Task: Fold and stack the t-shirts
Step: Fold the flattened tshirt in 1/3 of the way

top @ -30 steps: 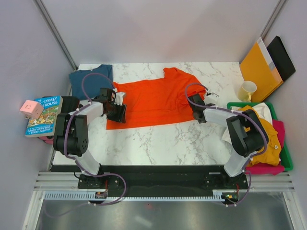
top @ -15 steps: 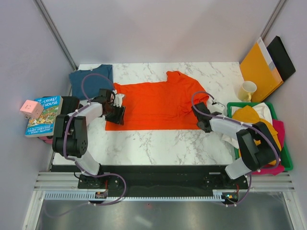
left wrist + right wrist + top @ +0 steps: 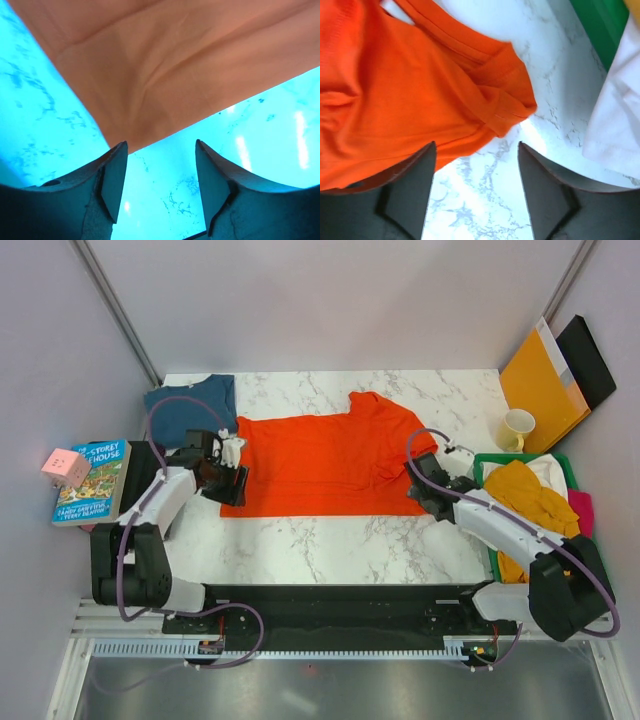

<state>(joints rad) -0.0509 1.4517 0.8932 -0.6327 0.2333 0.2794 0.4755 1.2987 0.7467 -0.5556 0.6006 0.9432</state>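
On the marble table [image 3: 330,540] lies the spread orange-red t-shirt [image 3: 320,465].

The left arm [image 3: 165,495] and right arm [image 3: 500,523] are pale grey with black joints and looping purple cables [image 3: 410,448]. The left tool [image 3: 160,145] and right tool [image 3: 476,145] are dark.

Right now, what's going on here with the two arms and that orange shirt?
Two robot arms are working on the orange-red t-shirt, spread out on the marble table. The left claw hangs open over its near left corner, the right claw open beside its bunched right sleeve; neither grips cloth. A teal t-shirt sits at the far left corner, and more shirts lie heaped in the green tray.
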